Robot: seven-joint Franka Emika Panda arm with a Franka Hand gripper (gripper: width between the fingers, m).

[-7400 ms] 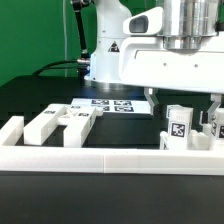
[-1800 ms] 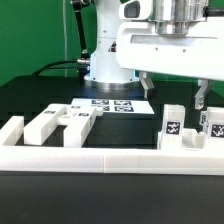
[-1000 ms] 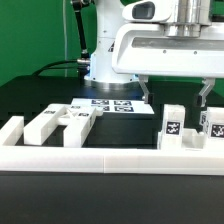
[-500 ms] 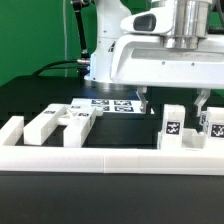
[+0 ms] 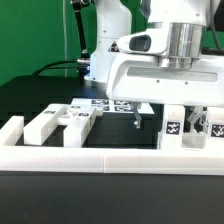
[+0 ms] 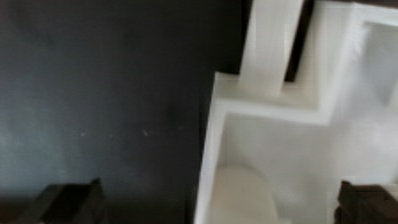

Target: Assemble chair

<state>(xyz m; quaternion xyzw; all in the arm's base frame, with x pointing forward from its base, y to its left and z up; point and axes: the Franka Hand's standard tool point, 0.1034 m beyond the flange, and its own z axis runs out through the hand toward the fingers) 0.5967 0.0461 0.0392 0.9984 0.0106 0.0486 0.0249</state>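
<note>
The small matte-white plastic chair lies as loose blocky pieces [image 5: 62,122] on the black table [image 5: 110,135], behind the long low white border rail [image 5: 100,158]. Flat bars sit toward the exterior view's left, their long axes running back from the rail. Tagged upright posts [image 5: 176,124] stand at the right. The two-finger gripper [image 5: 168,119] hangs low over those posts, fingers [image 6: 71,200] spread wide and pinching nothing. In the wrist view a white piece [image 6: 285,120], probably one of the posts, lies between the fingertips, its length crossing the line between them.
</note>
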